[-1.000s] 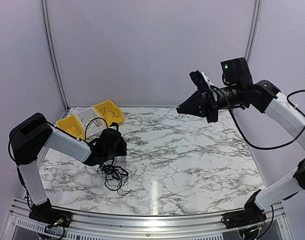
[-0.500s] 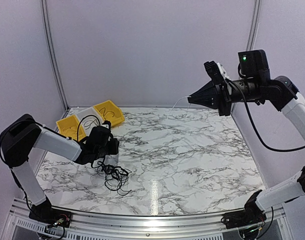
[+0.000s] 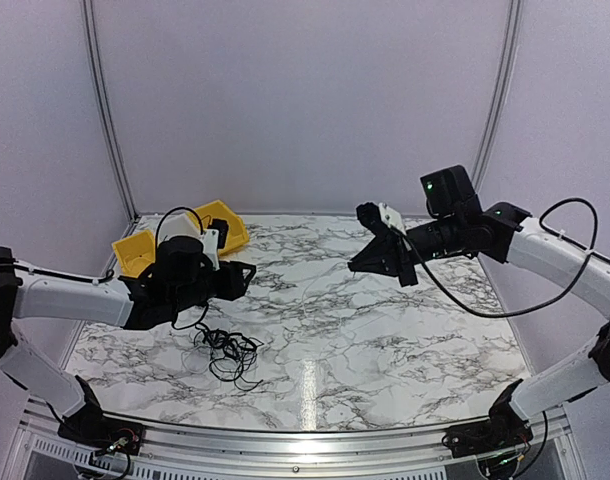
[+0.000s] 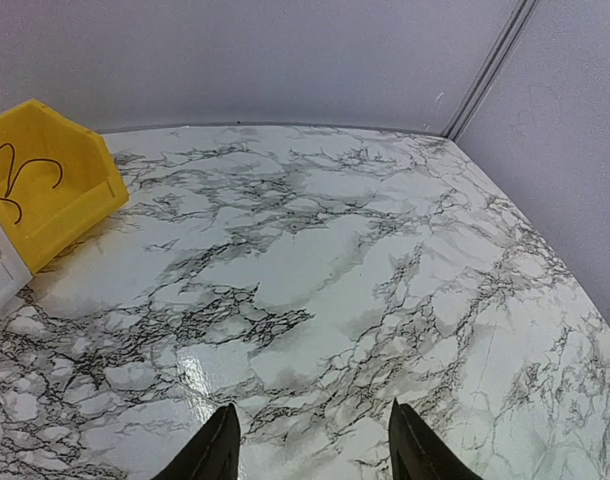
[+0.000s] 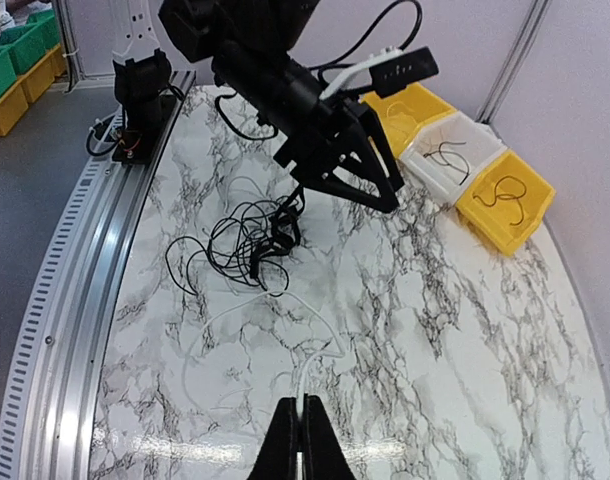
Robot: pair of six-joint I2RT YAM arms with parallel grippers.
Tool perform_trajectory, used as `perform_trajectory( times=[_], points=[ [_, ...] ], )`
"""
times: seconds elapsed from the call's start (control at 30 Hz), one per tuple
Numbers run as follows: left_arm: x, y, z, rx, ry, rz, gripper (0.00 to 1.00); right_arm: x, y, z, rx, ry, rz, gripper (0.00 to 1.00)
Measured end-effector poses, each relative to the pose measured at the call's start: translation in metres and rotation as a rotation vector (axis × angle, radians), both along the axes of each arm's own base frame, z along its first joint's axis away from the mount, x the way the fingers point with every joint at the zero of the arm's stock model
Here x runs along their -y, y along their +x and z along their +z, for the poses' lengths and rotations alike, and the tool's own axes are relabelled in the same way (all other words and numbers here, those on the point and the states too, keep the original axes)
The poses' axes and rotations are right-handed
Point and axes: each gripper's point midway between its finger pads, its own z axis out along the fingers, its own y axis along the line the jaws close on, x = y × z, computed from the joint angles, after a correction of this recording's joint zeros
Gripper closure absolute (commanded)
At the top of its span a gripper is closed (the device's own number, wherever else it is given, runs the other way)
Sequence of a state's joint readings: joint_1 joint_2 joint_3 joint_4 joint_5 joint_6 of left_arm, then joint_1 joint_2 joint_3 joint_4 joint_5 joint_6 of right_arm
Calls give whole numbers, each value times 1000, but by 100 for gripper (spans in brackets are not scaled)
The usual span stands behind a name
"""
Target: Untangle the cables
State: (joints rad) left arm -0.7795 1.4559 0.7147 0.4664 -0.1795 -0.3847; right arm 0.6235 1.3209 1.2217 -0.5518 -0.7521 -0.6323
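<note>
left gripper (image 3: 247, 279) hangs above the marble table (image 3: 385, 340), jaws apart, gripping nothing. black cable tangle (image 3: 228, 352) lies on the table just below it, a bit to the near side. right gripper (image 5: 302, 408) is up in the air, pinched tight on a thin white cable (image 5: 302, 383) that trails fwd from its tips toward the tangle. yellow bins (image 3: 228, 226) sit behind the left gripper.

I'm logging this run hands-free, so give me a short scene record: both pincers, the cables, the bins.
left pincer: open, empty, above the marble-patterned tabletop
right pincer: shut on a thin white cable
tangle of thin black cables: loose on the tabletop, ungripped
bins: two yellow plastic bins flank a white plastic bin, rear left; black wire inside the white one
</note>
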Motion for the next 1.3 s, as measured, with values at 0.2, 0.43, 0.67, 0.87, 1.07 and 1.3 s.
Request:
perform_trajectory(
  times=[0.2, 0.43, 0.67, 0.87, 1.07, 1.3],
  points=[
    [14, -1, -28, -91, -12, -18, 49, -2, 12, -68, -80, -89, -34, 100],
    [64, -12, -67, -211, -13, -115, 49, -3, 18, -82, -87, -108, -47, 100],
    [105, -30, -79, -286, -47, -244, 49, -3, 19, -71, -50, -88, -55, 100],
    [122, -36, -90, -339, -63, -297, 50, -2, 22, -69, -35, -88, -65, 100],
    [138, -51, -96, -390, -80, -383, 50, -2, 23, -69, -29, -92, -70, 100],
    [144, -61, -95, -420, -98, -439, 52, -1, 24, -69, -24, -94, -76, 100]
  ],
)
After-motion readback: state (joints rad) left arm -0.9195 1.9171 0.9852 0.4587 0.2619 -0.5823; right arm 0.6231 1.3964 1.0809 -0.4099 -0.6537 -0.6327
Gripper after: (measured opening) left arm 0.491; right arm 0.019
